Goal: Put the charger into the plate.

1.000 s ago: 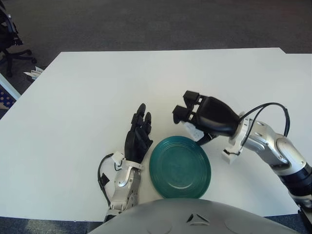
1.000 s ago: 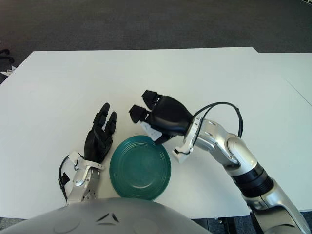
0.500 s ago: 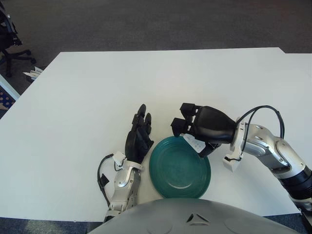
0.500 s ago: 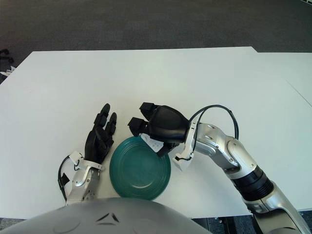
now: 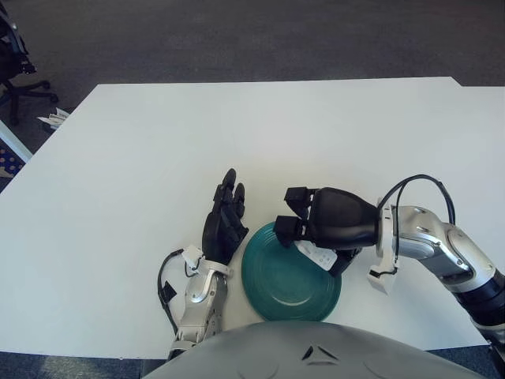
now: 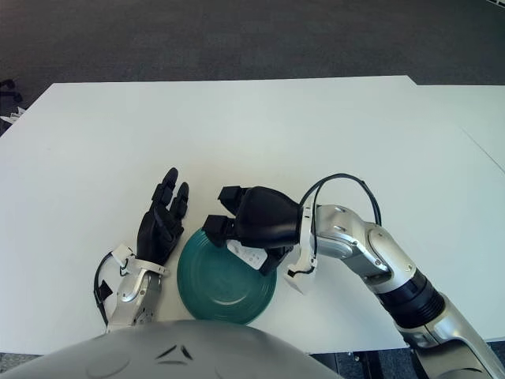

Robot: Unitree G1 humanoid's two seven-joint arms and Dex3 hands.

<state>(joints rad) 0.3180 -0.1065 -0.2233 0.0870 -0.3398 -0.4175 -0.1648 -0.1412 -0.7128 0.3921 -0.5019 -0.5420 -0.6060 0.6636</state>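
Note:
A dark green plate (image 5: pixel 286 276) sits on the white table near its front edge. My right hand (image 5: pixel 323 223) hovers over the plate's upper right part, its black fingers curled around a small white charger (image 5: pixel 316 255) that shows beneath the palm, over the plate's rim area. In the right eye view the same charger (image 6: pixel 251 255) peeks out under the right hand (image 6: pixel 254 223) above the plate (image 6: pixel 221 278). My left hand (image 5: pixel 224 219) shows flat beside the plate's left edge, fingers stretched out and holding nothing.
The white table (image 5: pixel 158 150) spreads wide behind and to the left. An office chair base (image 5: pixel 20 83) stands on the dark carpet at the far left. A black cable (image 5: pixel 422 189) loops over my right wrist.
My right hand has moved down and leftward with the charger, from beyond the plate's far right rim to over the plate. The left hand has stayed still.

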